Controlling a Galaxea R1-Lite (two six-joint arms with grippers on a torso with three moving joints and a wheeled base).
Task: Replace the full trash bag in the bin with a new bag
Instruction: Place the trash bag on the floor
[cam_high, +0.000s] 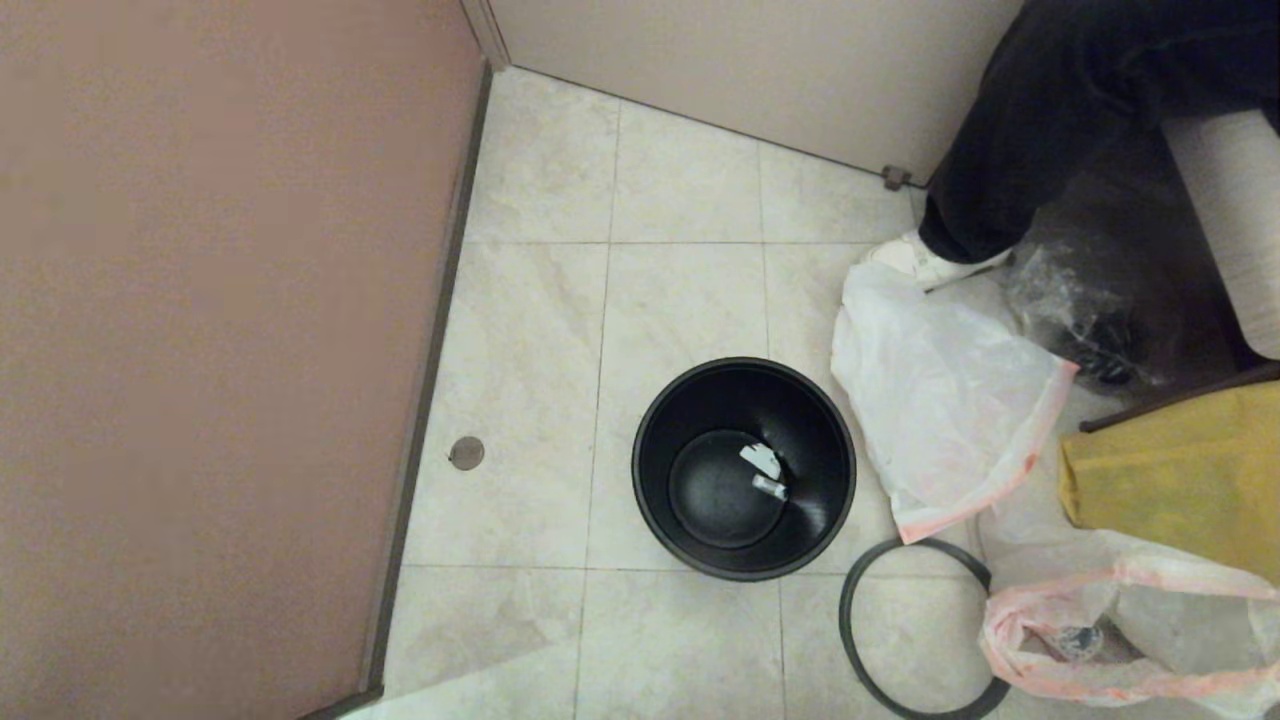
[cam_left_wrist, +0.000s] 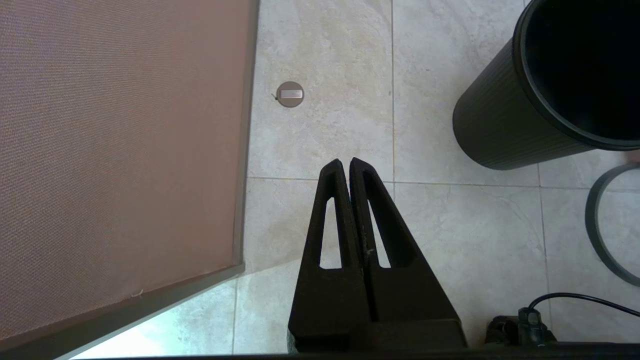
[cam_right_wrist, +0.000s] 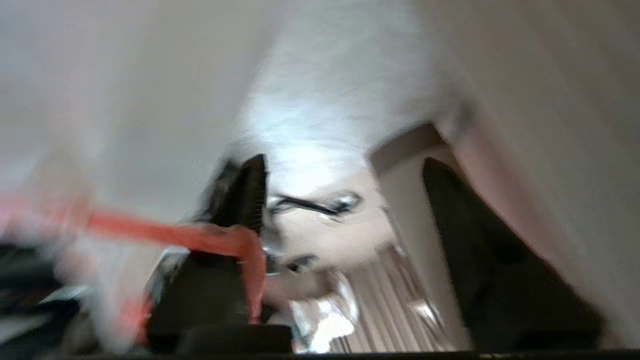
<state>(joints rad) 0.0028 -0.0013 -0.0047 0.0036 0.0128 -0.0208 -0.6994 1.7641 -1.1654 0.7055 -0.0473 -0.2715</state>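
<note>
Right claw (cam_right_wrist: 340, 170) gapes over the full trash bag (cam_right_wrist: 345, 90) (drawstring draped).

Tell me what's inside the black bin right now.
No bag lines the bin. Two small pale scraps lie on its bare black floor. The near inner wall is visible below the rim, so anything there would be seen.

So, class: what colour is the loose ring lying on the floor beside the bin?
Dark grey ring; the head view shows it best.

Legible text: none | new bag (cam_high: 940, 400): faint reddish marks near hem, unreadable | bin (cam_high: 745, 470): no label visible | full trash bag (cam_high: 1130, 640): no print readable
</note>
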